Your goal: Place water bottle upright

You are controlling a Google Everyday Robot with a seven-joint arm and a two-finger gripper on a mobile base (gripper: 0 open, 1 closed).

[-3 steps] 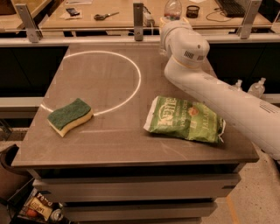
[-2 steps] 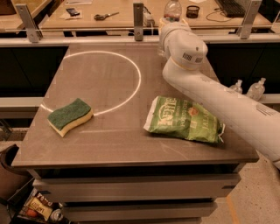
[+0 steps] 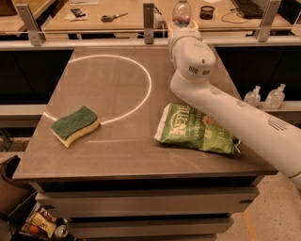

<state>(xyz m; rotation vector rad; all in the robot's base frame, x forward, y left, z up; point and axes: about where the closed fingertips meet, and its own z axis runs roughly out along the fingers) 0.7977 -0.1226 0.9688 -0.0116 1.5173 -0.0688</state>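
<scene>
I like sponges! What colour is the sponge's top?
The sponge is green on top, camera view. Gripper sits at the table's far edge.

water bottle (image 3: 181,10) 1 | sponge (image 3: 75,124) 1 | chip bag (image 3: 195,129) 1 | pump bottles (image 3: 253,95) 2 | jaws 1, far edge

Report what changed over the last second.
The arm's wrist edged slightly left along the far edge of the table, and the water bottle showing above it shifted left with it. The gripper is mostly hidden behind the wrist, at the bottle's base. The sponge, green chip bag and pump bottles stayed put.
</scene>
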